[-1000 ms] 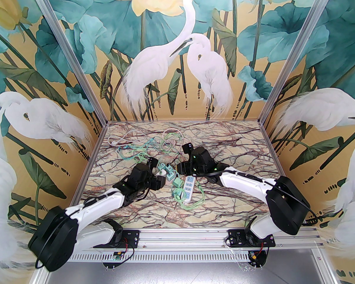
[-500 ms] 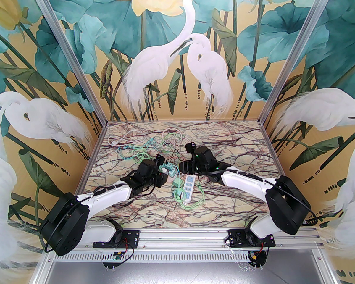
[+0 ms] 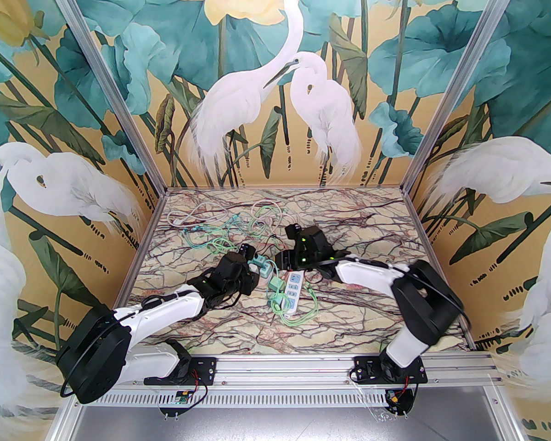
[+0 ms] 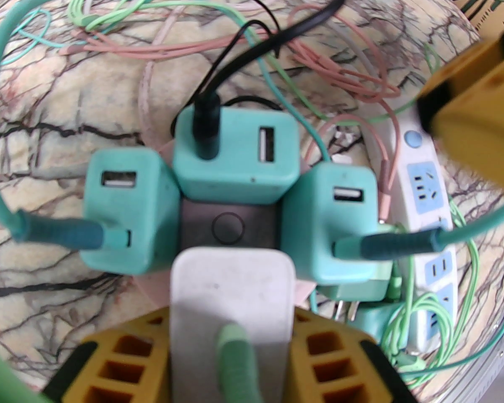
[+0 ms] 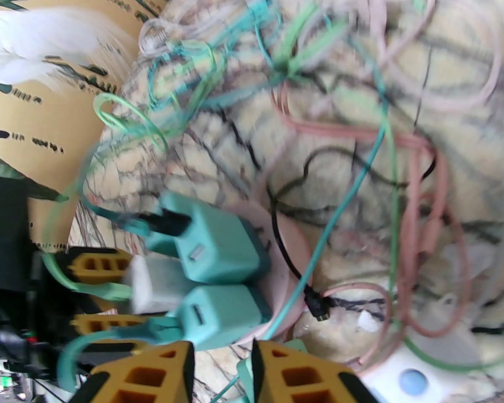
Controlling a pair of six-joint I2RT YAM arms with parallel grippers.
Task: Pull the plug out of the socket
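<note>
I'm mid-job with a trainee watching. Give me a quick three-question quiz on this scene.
1. True or false: the left gripper is clamped on the white plug.
2. How many teal plugs sit round the socket? A two, B three, C five.
3. Fill in: the cable entering the white plug is light ___.

Key: 1 true; 2 B; 3 green.

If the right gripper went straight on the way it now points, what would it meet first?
Probably the nearer teal charger, sitting just ahead of the right gripper; blur leaves depth unclear.
</note>
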